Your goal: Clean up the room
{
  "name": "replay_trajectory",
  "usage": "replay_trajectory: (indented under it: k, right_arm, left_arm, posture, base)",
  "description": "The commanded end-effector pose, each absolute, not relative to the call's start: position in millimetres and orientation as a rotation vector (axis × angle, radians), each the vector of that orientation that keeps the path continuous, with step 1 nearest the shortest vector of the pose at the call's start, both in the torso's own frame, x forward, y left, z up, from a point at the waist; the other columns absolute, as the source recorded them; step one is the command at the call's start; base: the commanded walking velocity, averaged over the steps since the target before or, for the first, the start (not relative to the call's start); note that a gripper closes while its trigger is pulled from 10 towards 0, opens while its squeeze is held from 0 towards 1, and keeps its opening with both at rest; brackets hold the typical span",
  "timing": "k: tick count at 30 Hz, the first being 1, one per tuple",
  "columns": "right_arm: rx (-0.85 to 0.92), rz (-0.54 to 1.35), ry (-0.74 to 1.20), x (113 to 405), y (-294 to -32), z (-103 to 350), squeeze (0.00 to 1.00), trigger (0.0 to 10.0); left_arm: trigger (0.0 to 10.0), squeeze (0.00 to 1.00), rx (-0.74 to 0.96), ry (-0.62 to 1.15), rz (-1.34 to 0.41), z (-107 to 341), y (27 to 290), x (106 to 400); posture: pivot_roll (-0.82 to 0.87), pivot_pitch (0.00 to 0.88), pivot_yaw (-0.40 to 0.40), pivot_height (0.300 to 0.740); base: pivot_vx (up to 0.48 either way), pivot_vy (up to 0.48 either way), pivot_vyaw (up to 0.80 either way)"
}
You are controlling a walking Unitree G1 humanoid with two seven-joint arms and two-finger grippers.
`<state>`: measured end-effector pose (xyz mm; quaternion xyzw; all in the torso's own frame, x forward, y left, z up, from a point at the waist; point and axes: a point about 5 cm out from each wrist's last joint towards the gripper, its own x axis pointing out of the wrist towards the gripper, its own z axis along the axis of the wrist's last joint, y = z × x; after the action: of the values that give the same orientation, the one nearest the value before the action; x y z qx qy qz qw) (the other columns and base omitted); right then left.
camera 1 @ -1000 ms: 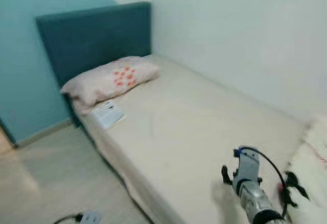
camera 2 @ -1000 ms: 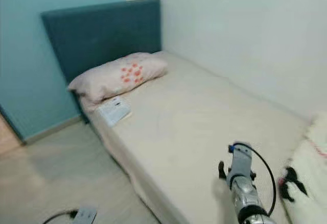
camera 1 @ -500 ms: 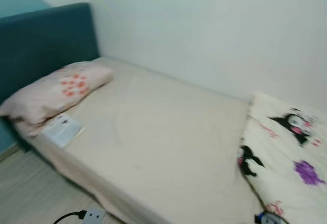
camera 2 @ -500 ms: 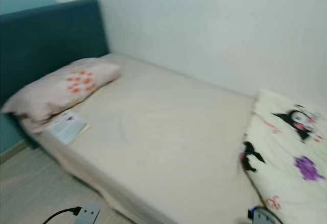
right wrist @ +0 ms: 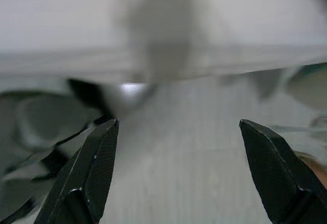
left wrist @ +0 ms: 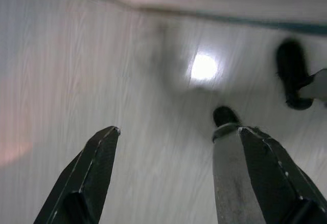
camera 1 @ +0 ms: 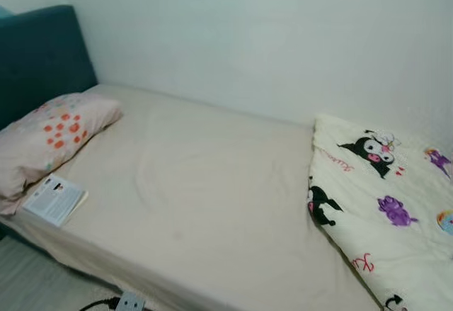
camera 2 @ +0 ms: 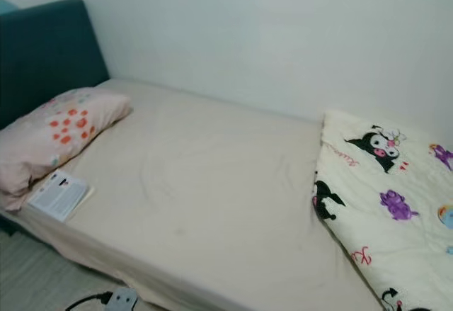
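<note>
a: what do we have in front of us?

b: we look down on a bed [camera 1: 198, 205] with a plain beige sheet, set against a white wall [camera 1: 269, 35]. a dark teal headboard [camera 1: 35, 56] stands at our left. a pink pillow [camera 1: 49, 137] with orange dots lies at that end, and a small booklet [camera 1: 53, 199] rests just beside it, near the bed's front edge. at our right a cream blanket [camera 2: 386, 198] printed with cartoon figures lies crumpled over the far end of the mattress.

a: and our pincers?

b: our left gripper [left wrist: 176, 178] hangs low over the pale wood-grain floor [left wrist: 92, 81], its two black fingers spread wide with nothing between them. a dark, blurred shape lies on the floor beyond its tips; we cannot tell what it is. our right gripper [right wrist: 176, 168] also hangs down, fingers wide apart and empty, with pale floor beneath and the bed's light edge ahead of its tips.

a: anything else on the floor?

b: the grey piece with a black cable [camera 2: 85, 301] that shows below the mattress edge is part of our own left arm. the pillow, booklet and blanket all sit well apart from both pincers.
</note>
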<state>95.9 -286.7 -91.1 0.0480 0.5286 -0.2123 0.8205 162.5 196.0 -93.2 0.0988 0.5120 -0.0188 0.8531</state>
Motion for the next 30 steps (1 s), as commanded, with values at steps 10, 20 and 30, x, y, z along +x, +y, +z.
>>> replay_trajectory:
  k: [10, 20, 30]
  right_arm:
    - [0.1, -0.437, 1.164, 79, -288, -94, 0.0, 10.0]
    - [0.106, -0.411, 1.166, 84, -273, -98, 0.0, 10.0]
    - [0.11, -0.371, 1.138, 101, -254, -101, 0.0, 10.0]
  left_arm:
    - [10.0, 0.0, 0.191, 1.098, -0.044, -94, 198, 159]
    - [10.0, 0.0, 0.198, 1.113, -0.045, -95, 201, 157]
    - [10.0, 0.0, 0.207, 1.128, -0.021, -95, 205, 155]
  posture:
    - [-0.07, 0.0, -0.009, 0.74]
    - [-0.07, 0.0, -0.005, 0.74]
    - [-0.08, 0.0, -0.003, 0.74]
  base:
    - [0.0, 0.0, -0.71]
    - [0.0, 0.0, -0.7]
    - [0.0, 0.0, -0.71]
